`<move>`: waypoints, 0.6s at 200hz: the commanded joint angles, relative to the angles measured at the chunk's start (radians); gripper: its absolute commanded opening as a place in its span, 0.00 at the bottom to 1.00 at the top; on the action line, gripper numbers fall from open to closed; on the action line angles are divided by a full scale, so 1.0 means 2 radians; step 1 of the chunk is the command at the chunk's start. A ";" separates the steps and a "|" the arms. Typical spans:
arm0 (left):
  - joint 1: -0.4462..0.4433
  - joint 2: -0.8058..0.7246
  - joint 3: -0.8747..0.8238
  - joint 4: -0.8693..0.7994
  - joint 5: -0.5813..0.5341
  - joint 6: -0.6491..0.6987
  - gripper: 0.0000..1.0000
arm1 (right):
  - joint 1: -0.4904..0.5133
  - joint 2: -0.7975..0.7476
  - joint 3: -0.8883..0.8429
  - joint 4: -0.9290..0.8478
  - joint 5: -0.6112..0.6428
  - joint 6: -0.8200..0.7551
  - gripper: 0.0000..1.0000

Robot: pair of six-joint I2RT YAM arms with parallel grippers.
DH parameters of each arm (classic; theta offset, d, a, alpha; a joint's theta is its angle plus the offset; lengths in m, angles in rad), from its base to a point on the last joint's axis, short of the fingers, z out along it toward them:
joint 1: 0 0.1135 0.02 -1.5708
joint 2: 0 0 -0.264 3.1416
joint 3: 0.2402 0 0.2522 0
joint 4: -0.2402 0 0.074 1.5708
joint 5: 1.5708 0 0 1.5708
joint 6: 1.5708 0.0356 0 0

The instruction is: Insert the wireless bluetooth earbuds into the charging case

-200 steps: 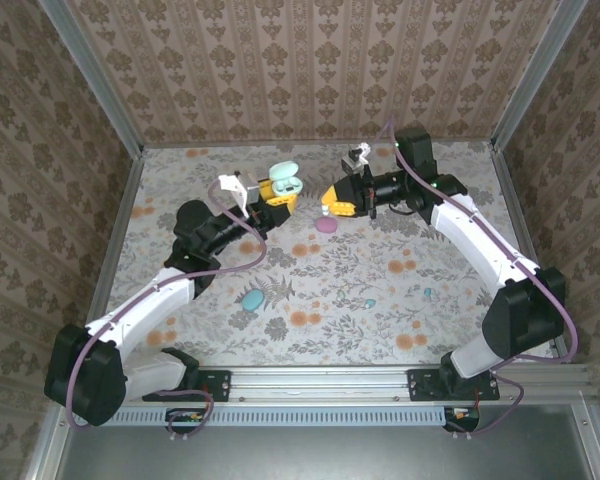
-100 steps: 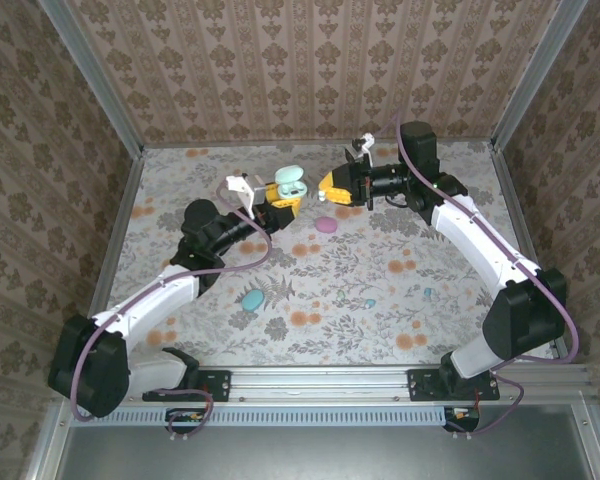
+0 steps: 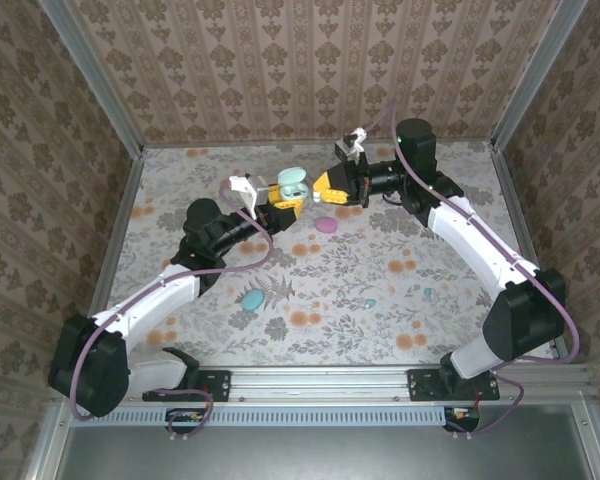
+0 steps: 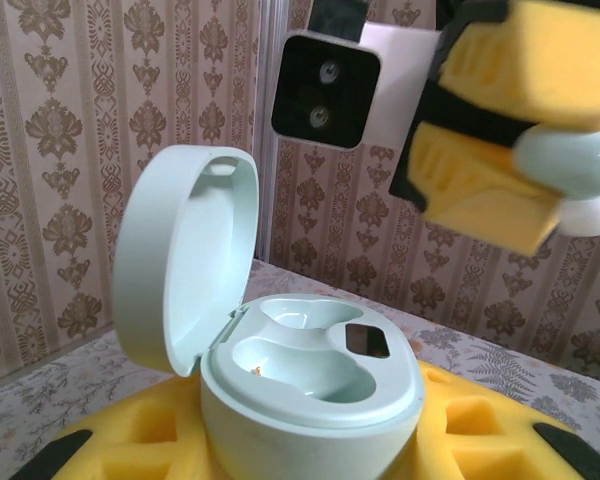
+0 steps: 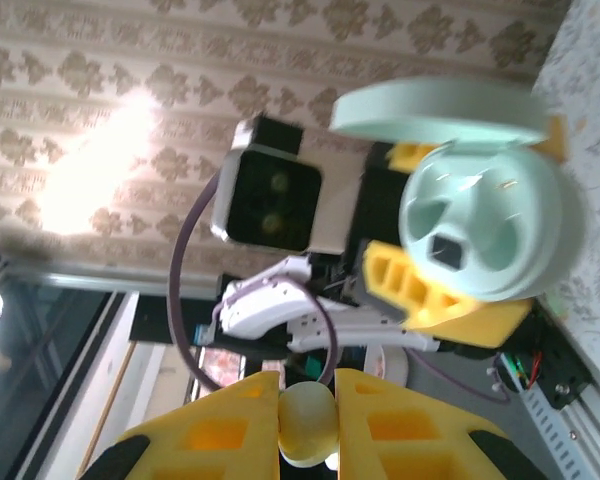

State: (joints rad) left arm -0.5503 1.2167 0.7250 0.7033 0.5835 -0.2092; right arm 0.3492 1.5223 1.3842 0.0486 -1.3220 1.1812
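Top external view: the left gripper [image 3: 285,197] pinches the base of an open mint charging case [image 3: 292,183] between its yellow pads and holds it raised above the floral table [image 3: 330,330], near the far wall. The right gripper [image 3: 323,190] sits just right of the case, its tips pointing toward it, jaws pressed together on 1 pale earbud. Nearer the arm bases than the case lie a closed pink case [image 3: 327,225] just beside it and a closed teal case [image 3: 251,298] farther off to the left. 1 loose earbud [image 3: 371,302] and a second loose earbud [image 3: 427,294] rest well apart from the mint case to its right. Left wrist view: the case stands upright with its lid [image 4: 180,260] swung back to the left, exposing 2 moulded wells and a small dark square window [image 4: 370,340]. The pale earbud [image 4: 565,160] hangs above and to the right of the case, not touching it, clamped between the right arm's yellow fingers [image 4: 480,190]. Right wrist view: the earbud is gripped between 2 yellow pads, with the case's open face turned toward it.
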 commanded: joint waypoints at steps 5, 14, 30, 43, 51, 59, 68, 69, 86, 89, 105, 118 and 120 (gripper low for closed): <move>-0.004 -0.007 0.013 0.009 0.007 0.010 0.34 | 0.006 -0.007 0.064 -0.142 -0.064 -0.140 0.19; -0.004 -0.010 0.013 0.008 0.007 0.012 0.34 | 0.006 -0.003 0.076 -0.169 -0.067 -0.157 0.19; -0.004 -0.013 0.012 0.007 0.006 0.014 0.34 | 0.006 0.002 0.080 -0.172 -0.063 -0.154 0.19; -0.003 -0.015 0.011 0.006 0.006 0.016 0.34 | 0.006 0.003 0.079 -0.171 -0.060 -0.148 0.19; -0.003 -0.015 0.012 0.005 0.006 0.018 0.34 | 0.006 0.005 0.078 -0.170 -0.055 -0.144 0.19; -0.003 -0.016 0.011 0.005 0.007 0.018 0.34 | 0.006 0.006 0.078 -0.169 -0.050 -0.139 0.19; -0.003 -0.016 0.010 0.005 0.008 0.019 0.34 | 0.006 0.006 0.076 -0.162 -0.047 -0.131 0.19; -0.003 -0.016 0.011 0.005 0.007 0.019 0.34 | 0.006 0.006 0.076 -0.161 -0.046 -0.131 0.19; -0.003 -0.016 0.011 0.005 0.009 0.019 0.34 | 0.006 0.007 0.072 -0.148 -0.041 -0.118 0.19; -0.003 -0.016 0.011 0.005 0.009 0.019 0.34 | 0.006 0.007 0.072 -0.148 -0.040 -0.116 0.19; -0.003 -0.016 0.011 0.005 0.010 0.019 0.34 | 0.005 0.007 0.073 -0.149 -0.027 -0.115 0.19; -0.003 -0.015 0.011 0.007 0.014 0.019 0.34 | 0.006 0.007 0.073 -0.156 -0.009 -0.124 0.19; -0.003 -0.014 0.011 0.007 0.015 0.020 0.34 | 0.005 0.008 0.074 -0.158 -0.005 -0.128 0.19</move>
State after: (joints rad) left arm -0.5503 1.2152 0.7250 0.7002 0.5838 -0.1867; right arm 0.3580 1.5280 1.5261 -0.2440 -1.3872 0.9421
